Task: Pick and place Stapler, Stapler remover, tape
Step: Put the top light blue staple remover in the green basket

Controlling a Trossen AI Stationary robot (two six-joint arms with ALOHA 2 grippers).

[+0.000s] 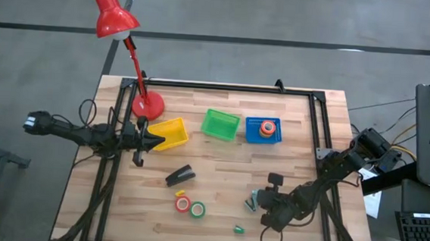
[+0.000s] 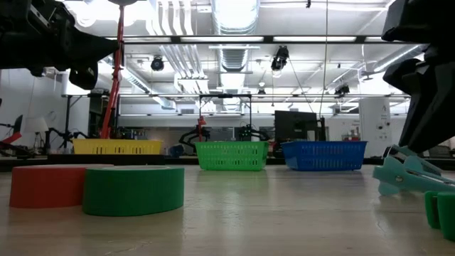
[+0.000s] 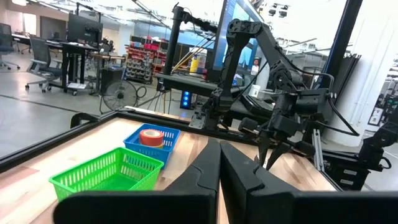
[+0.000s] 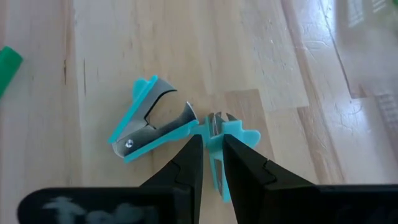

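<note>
Two teal staple removers lie near the table's front right. One [image 4: 149,121] rests free on the wood. The other [image 4: 219,146] stands between the fingers of my right gripper [image 4: 213,140] [image 1: 258,205], which is closing on it. The black stapler [image 1: 180,176] lies on the table's middle. In front of it lie a red tape roll [image 1: 183,202] and a green one [image 1: 197,209]. An orange tape roll [image 1: 267,126] sits in the blue basket [image 1: 253,137]. My left gripper [image 1: 153,137] [image 3: 219,146] hovers shut by the yellow basket [image 1: 172,133]. My right gripper is about to pinch the second staple remover's teal handle [image 4: 214,132] between its two fingers. The fingers slant down at it from the table's right. Its winged end sticks out past the fingertips, touching the other remover's tip. Whether it is lifted clear of the wood, I cannot tell.
Yellow, green [image 1: 221,125] and blue baskets stand in a row at the back. A red desk lamp [image 1: 116,19] rises from the back left corner. A small green lump [image 1: 239,229] lies near the front edge. Bare wood shows between the baskets and the stapler.
</note>
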